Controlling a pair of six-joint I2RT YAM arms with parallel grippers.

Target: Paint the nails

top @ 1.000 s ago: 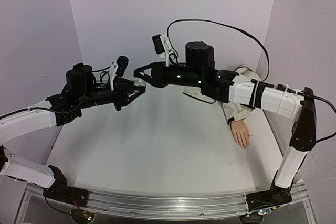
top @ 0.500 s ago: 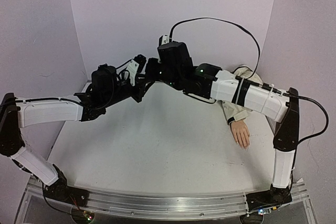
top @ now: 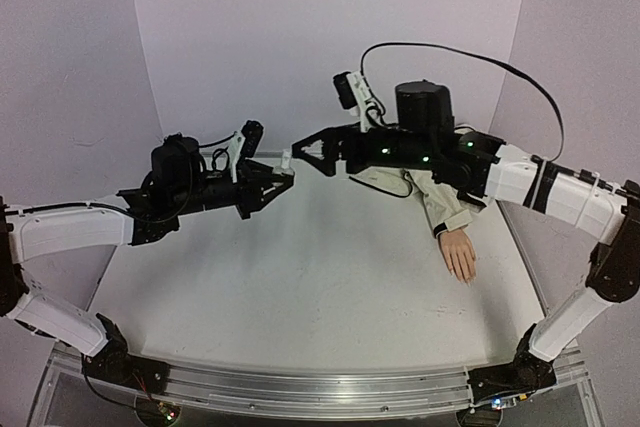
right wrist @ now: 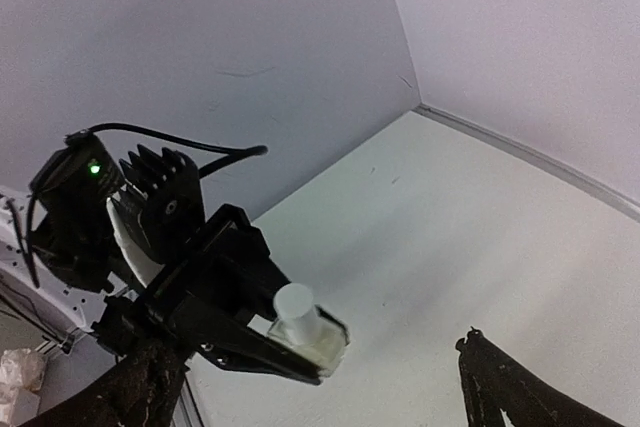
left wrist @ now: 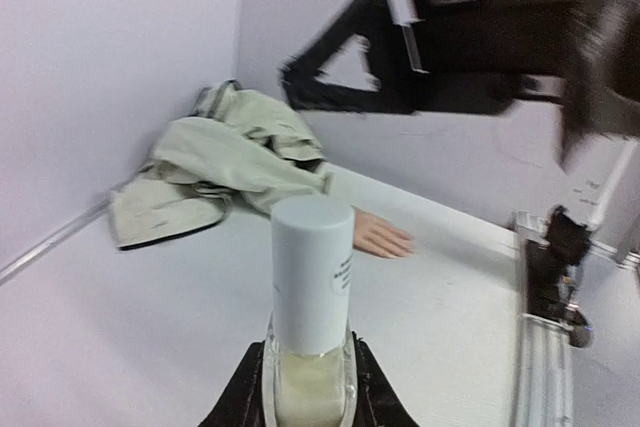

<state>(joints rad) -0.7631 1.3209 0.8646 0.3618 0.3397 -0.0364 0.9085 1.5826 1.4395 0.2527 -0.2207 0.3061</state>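
Nails of the small mannequin hand are too tiny to see one by one; they are at the ends of the fingers, which point toward the near edge at the right side of the white table. Both arms are raised over the far part of the table and meet there, well apart from the hand. A beige jacket sleeve lies crumpled behind the hand, partly under the right arm. The right gripper has its fingers spread wide with nothing between them, and it faces the left gripper from just beside. The left fingers are closed around the glass base of a small nail polish bottle and hold it upright. Its white cap is on, so I judge that no painting has begun. From here, the risk is at the cap: if the right fingers close off-centre, they can push the bottle sideways out of the narrow grip. If the cap is tight, turning it may rotate the whole bottle, and polish can spill on the table.
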